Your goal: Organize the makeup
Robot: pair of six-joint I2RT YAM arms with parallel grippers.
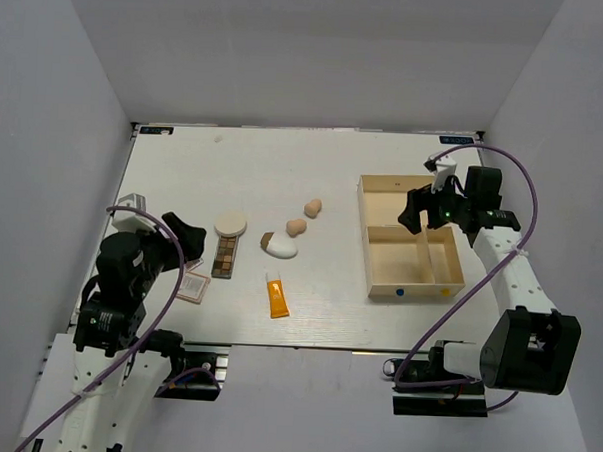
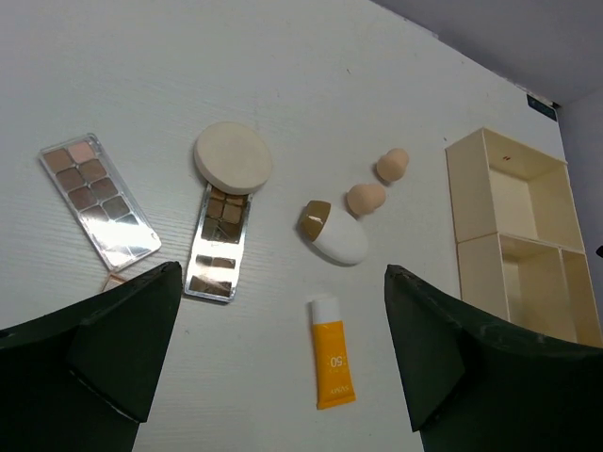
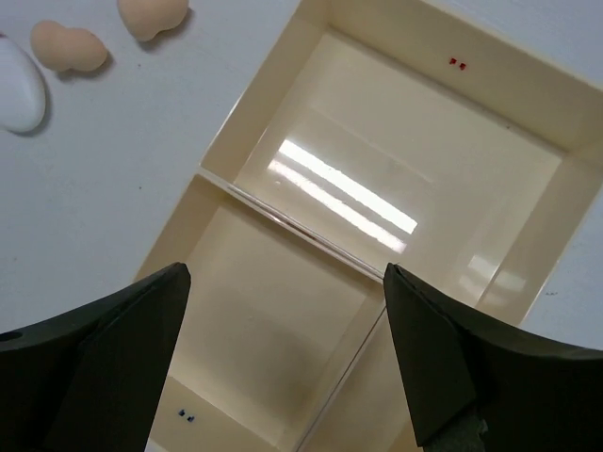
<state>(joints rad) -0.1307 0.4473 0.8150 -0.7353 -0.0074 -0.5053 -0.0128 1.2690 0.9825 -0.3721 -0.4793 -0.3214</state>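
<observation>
nearest the arms, the orange tube [image 1: 277,296] lies flat on the worktop [image 1: 335,157], left of the box's [image 1: 416,289] near left corner and apart from it. at about the same depth the pinkish compact [image 1: 193,287] lies much further left of the box. the left claw [image 1: 186,236] hangs just above and beyond this compact, well left of the box, its fingers spread wide with nothing between them.

a little further back, the brown eyeshadow palette [image 1: 224,256] lies lengthwise left of the box, beyond the tube. the white-and-brown teardrop sponge [image 1: 279,246] sits between the palette and the box, closer to the palette. the round cream puff [image 1: 231,223] rests on the palette's far end.

further still, the two peach egg sponges [image 1: 295,227] sit one behind the other just beyond the teardrop sponge, the back one nearer the box, both left of it and not touching it.

the box has two small near compartments and one large far one. the right claw [image 3: 285,273] hovers over the middle of the box, its fingers wide apart and holding nothing.
</observation>
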